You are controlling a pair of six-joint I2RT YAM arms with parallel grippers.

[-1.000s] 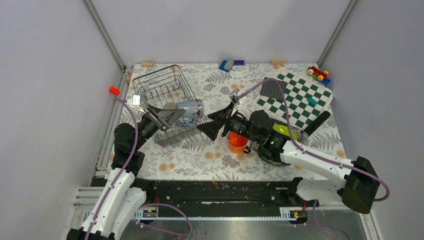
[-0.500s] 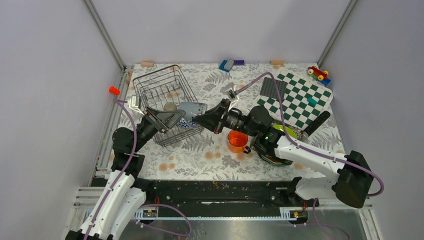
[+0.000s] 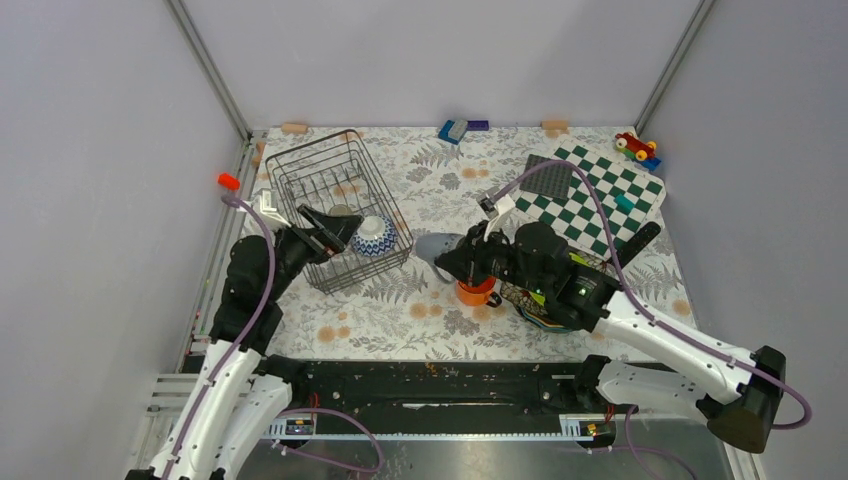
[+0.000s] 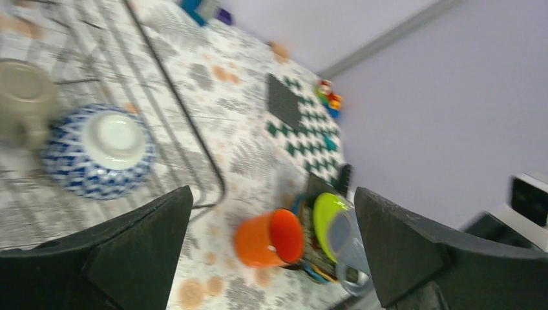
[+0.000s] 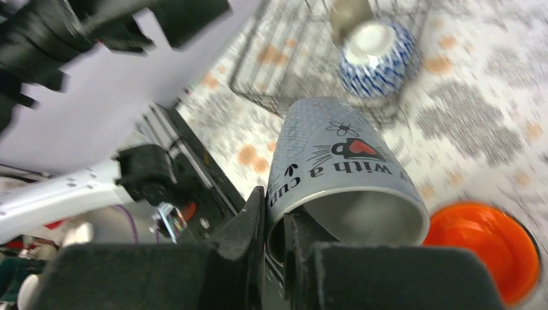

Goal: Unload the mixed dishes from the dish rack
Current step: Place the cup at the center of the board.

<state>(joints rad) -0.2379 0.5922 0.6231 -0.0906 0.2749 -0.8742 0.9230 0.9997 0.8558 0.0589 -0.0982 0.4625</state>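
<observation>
Now the grey cup (image 5: 342,168), let go by the wide-spread left gripper (image 4: 273,194), is pinched at its rim by the right gripper (image 5: 276,216); only setting down is left.

- The orange mug (image 3: 476,292) is partly hidden under the right arm (image 3: 530,262).
- The plates (image 3: 530,308) just beside the orange mug are mostly hidden under that arm too.
- The grey cup (image 5: 336,161) near the orange mug has some of its rim hidden behind the right gripper (image 5: 274,219).
- A pale cup (image 4: 19,97) far from the orange mug is blurry and cut off.
</observation>
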